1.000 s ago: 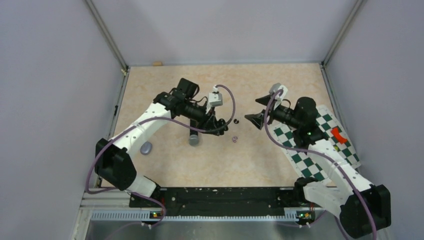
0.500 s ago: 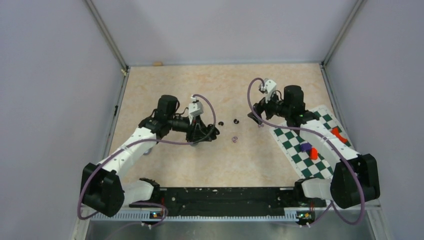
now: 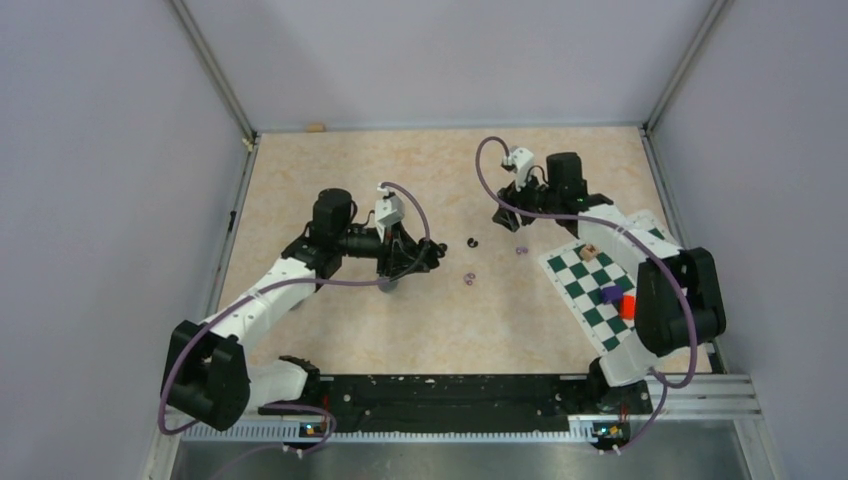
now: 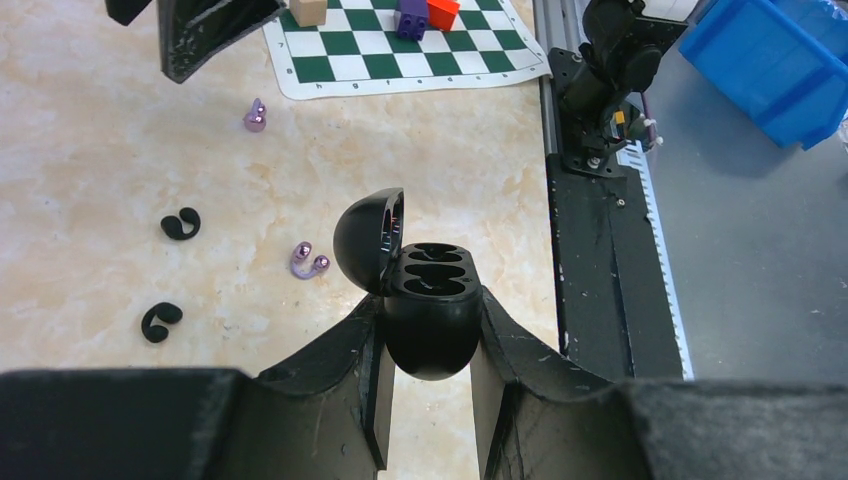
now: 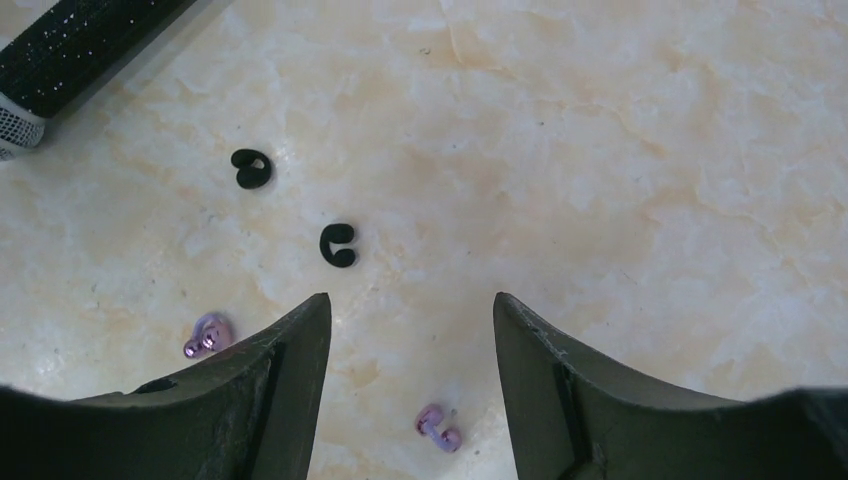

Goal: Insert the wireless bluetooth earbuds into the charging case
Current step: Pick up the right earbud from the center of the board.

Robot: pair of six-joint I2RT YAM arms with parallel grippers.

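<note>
Tiny, light and probably slippery, the black earbuds (image 5: 338,245) lie on the bench (image 5: 600,150) near the released right claw (image 5: 410,300); I would pinch one across its curl, while the left claw (image 4: 430,330) grasps the open charging case (image 4: 432,300).

I'm working in a robotics lab cell. Plain grey-violet panels (image 3: 100,200) wall three sides, with aluminium posts (image 3: 213,75) at the far corners. A black mounting rail (image 3: 450,390) runs along the near edge of the marble-look tabletop (image 3: 400,330). Checkerboard mat (image 3: 578,285) at the right edge, blue parts bin (image 4: 775,50) past the near edge.
</note>
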